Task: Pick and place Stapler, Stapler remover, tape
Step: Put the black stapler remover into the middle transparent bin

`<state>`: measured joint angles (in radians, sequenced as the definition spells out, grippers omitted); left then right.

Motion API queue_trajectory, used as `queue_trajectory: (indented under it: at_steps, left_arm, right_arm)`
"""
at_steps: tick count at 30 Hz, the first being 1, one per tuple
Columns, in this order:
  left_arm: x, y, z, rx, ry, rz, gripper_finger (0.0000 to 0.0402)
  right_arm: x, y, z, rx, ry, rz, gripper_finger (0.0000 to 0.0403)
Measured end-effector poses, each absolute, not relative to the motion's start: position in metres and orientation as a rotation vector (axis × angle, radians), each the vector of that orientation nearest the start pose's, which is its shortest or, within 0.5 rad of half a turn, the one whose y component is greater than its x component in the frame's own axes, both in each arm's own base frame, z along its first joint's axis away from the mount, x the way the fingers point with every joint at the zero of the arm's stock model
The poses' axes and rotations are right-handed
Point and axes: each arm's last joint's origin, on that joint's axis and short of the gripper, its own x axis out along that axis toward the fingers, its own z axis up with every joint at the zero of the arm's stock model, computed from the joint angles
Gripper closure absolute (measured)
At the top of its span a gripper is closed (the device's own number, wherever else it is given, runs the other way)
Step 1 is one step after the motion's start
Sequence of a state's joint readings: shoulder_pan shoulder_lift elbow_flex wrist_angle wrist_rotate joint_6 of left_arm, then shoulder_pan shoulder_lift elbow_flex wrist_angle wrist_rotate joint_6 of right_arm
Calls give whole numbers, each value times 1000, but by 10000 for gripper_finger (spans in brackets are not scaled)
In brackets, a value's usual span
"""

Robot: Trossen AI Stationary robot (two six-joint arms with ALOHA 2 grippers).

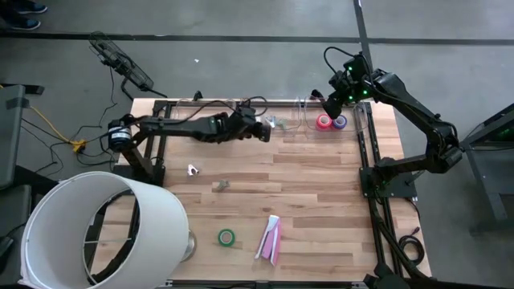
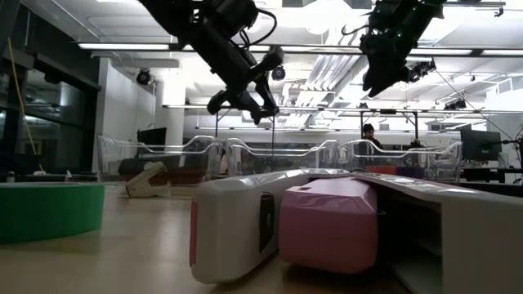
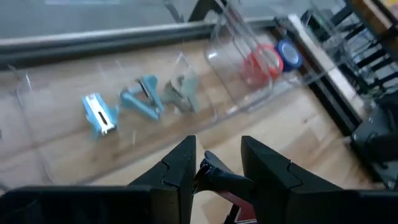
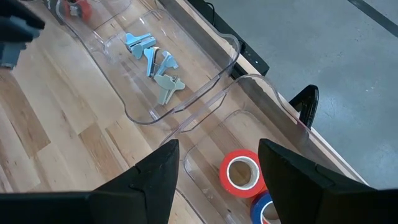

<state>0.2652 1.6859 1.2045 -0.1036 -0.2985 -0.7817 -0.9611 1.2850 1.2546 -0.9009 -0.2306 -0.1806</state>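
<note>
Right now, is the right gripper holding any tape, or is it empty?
Empty. The right gripper hangs open above the clear tray, and the red tape roll lies on the tray floor, visible through the gap between its fingers.

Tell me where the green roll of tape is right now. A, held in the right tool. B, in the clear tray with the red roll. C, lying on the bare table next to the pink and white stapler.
C: the high view shows the green tape roll flat on the wood beside the stapler, far from the clear tray holding the red roll.
</note>
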Motion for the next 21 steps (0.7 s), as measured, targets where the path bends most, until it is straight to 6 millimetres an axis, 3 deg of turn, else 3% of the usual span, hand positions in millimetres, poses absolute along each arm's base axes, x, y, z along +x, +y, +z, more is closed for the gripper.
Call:
queue_trajectory:
  at_steps: [21]
  left_arm:
    - [347, 155, 262, -709, 210, 829, 290]
  right_arm:
    - [148, -202, 333, 353, 834, -621, 192]
